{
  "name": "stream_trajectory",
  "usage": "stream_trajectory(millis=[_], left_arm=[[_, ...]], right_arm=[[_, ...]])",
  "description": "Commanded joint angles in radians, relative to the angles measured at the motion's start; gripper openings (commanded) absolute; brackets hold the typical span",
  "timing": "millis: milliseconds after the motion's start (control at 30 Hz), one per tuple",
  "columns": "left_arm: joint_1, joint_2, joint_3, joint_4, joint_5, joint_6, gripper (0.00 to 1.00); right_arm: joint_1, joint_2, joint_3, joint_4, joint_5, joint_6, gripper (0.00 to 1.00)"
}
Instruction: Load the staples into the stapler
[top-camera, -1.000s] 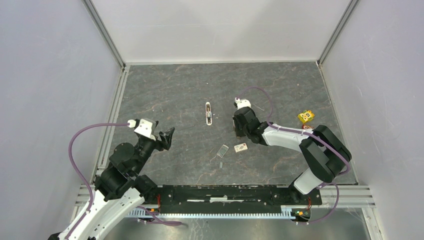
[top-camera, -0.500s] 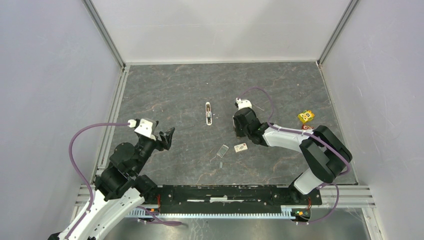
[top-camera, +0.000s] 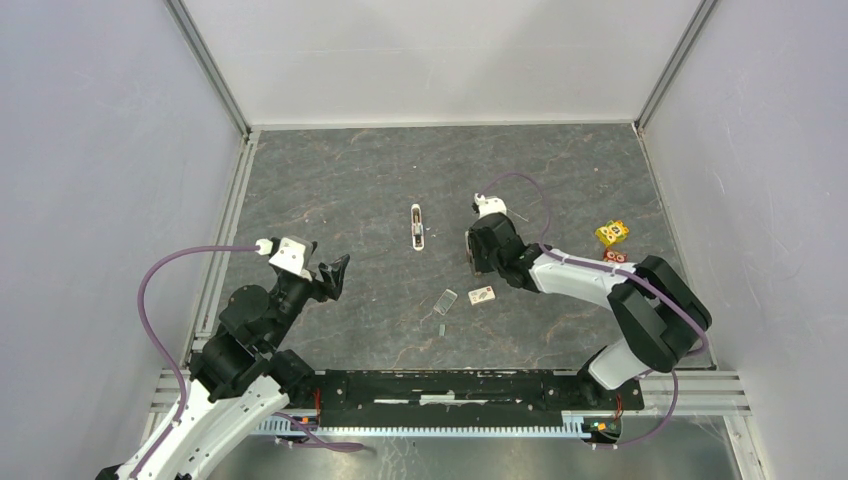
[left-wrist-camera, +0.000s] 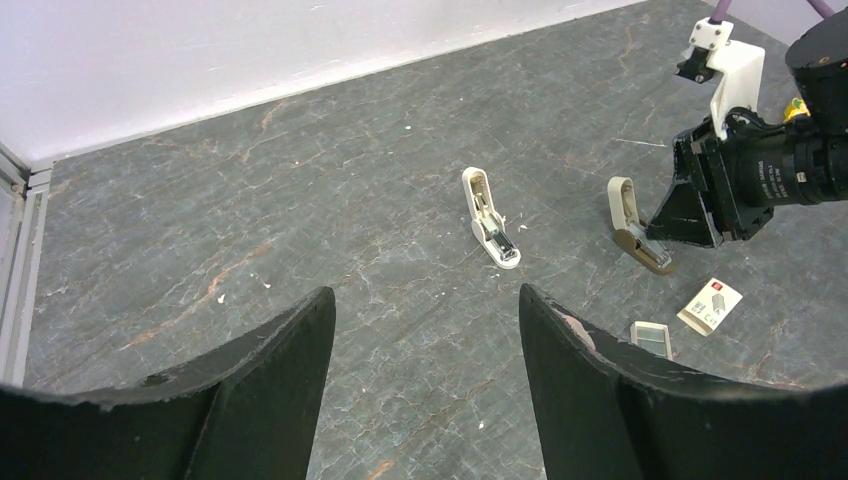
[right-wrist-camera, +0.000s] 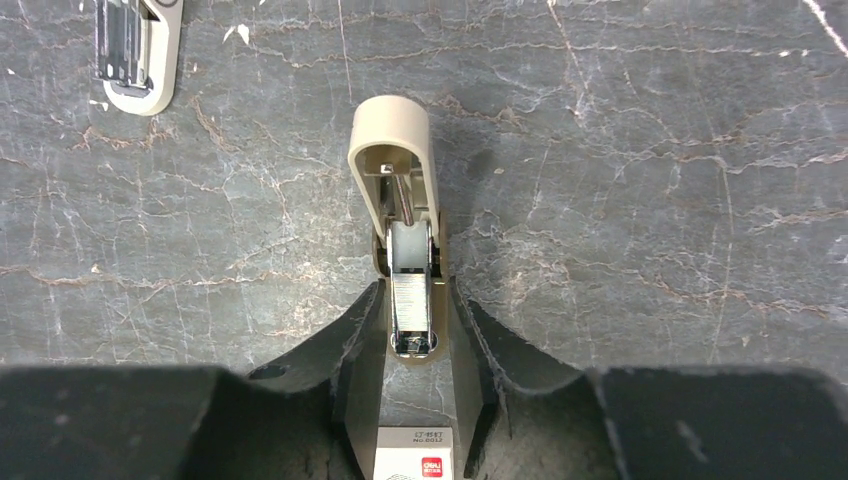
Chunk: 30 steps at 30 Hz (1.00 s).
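Item 1: beige plastic stapler (right-wrist-camera: 392, 150), lid swung up, metal magazine exposed, right of centre on the grey stone-pattern table (top-camera: 330, 180).
Item 2: right gripper (right-wrist-camera: 414, 292), jaws narrow, flanking that stapler's base; I cannot tell whether they pinch it.
Item 3: left gripper (left-wrist-camera: 425, 300), spread wide, empty, well apart at left.
Item 4: small whitish staple box with red mark (left-wrist-camera: 710, 305), beside its clear plastic lid (left-wrist-camera: 650, 337), near the stapler. I can make out staples in the beige stapler.
Item 5: white open stapler (left-wrist-camera: 490, 220), lying centre.

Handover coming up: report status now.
Left gripper open, empty. Right gripper straddles open tan stapler, grip unclear. Staple box and clear lid lie nearby. White stapler apart, no obstruction.
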Motion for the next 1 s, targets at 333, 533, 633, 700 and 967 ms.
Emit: stream_trajectory(millis=[333,533,633,700,967], left_arm=[[0.003,0.008,0.001,0.027,-0.006,0.072,0.75],[0.003,0.010,0.000,0.028,-0.005,0.072,0.75],[0.003,0.011,0.000,0.029,-0.004,0.075,0.75],[0.003,0.013,0.001,0.031,-0.003,0.074,0.75],[0.004,0.016,0.000,0.032,-0.004,0.075,0.75]], right_arm=[[-0.046,-0.016,0.073,-0.006,-0.010,-0.035,0.39],[-0.047,0.016,0.071,0.024,-0.033,-0.025,0.38],[-0.047,0.030,0.071,0.031,-0.039,-0.024,0.38],[-0.047,0.035,0.068,0.036,-0.037,-0.023,0.38],[-0.049,0.045,0.043,0.045,-0.028,-0.027,0.37]])
